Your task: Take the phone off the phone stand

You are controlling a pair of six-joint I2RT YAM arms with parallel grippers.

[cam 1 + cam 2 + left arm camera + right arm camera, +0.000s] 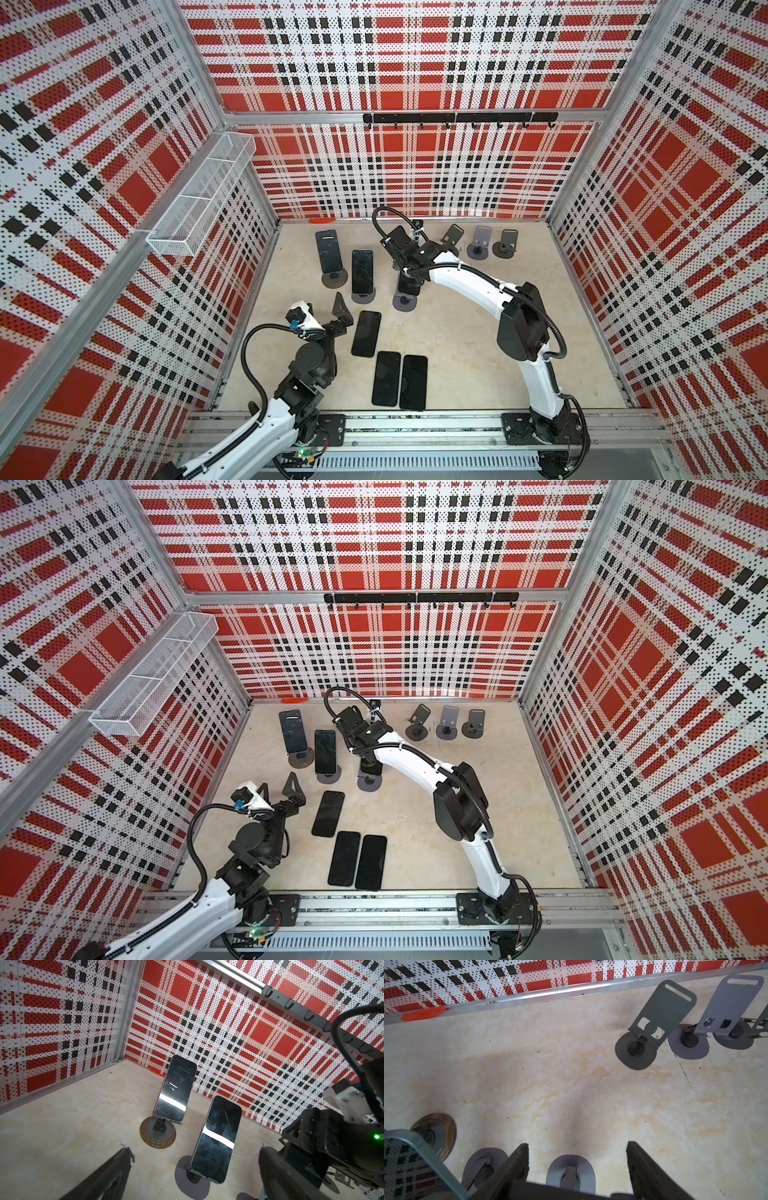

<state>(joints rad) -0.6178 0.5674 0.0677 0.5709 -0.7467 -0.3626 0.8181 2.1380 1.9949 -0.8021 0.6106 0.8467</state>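
Phones (386,378), three flat black slabs, are lying nearest on beige marbled tabletop (478,332). Left gripper (277,791) is hanging released, jaws wide. Right gripper (577,1145) is grasping black upright glass phone (409,286) sitting on grey round-based stand (404,303). Three grey metal stands (482,243) are standing farthest.

Bright, even overhead light, soft shadows on the surface (571,1084). White glare bars cross the scuffed phone (175,1088) and the cracked phone (217,1139). Both top views bow at their edges; the right pincer (577,1144) is blurred.
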